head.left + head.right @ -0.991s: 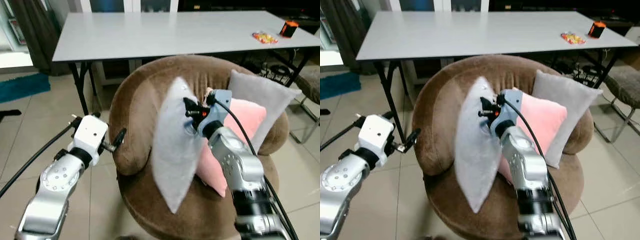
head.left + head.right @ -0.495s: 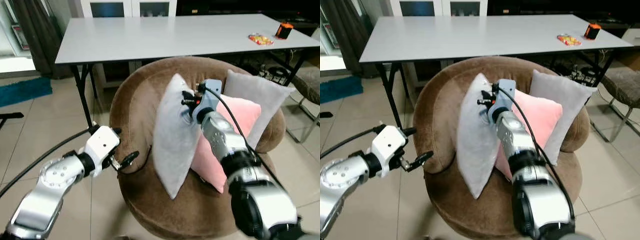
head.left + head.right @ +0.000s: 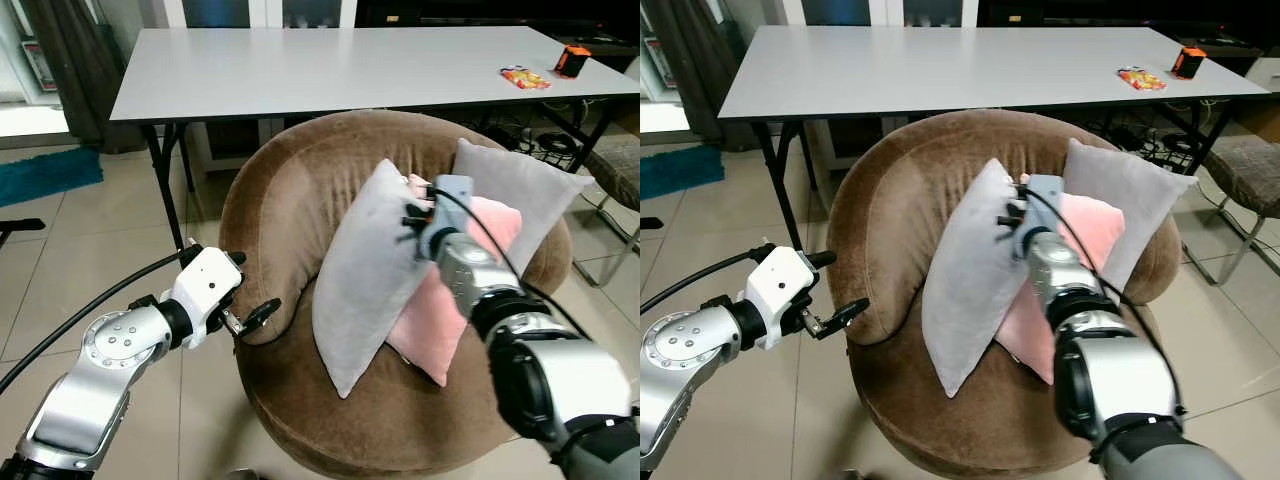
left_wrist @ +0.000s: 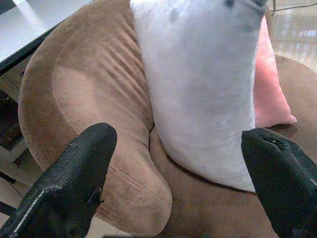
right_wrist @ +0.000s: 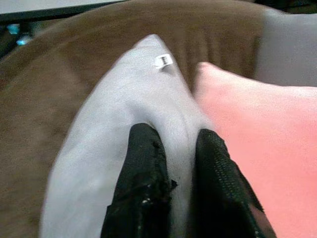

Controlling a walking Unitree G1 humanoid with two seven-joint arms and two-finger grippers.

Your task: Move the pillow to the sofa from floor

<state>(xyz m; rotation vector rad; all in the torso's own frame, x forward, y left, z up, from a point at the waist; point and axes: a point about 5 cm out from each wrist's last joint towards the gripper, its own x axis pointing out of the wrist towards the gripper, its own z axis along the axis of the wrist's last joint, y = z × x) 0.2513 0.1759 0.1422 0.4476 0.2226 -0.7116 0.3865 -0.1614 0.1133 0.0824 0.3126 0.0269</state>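
Behind the brown sofa (image 3: 290,190) stands a grey desk (image 3: 300,70). Our right hand (image 5: 171,148) pinches the upper edge of the grey pillow (image 3: 365,270), its two fingers (image 5: 143,168) nearly closed with a fold of fabric between them. That pillow stands upright on the seat, leaning on a pink pillow (image 3: 450,300), with another grey pillow (image 3: 515,200) behind. Our left hand (image 3: 255,315) hangs open beside the sofa's outer arm, holding nothing. Since a second ago, the grey pillow has tipped rightward against the pink one and our left hand has dropped lower.
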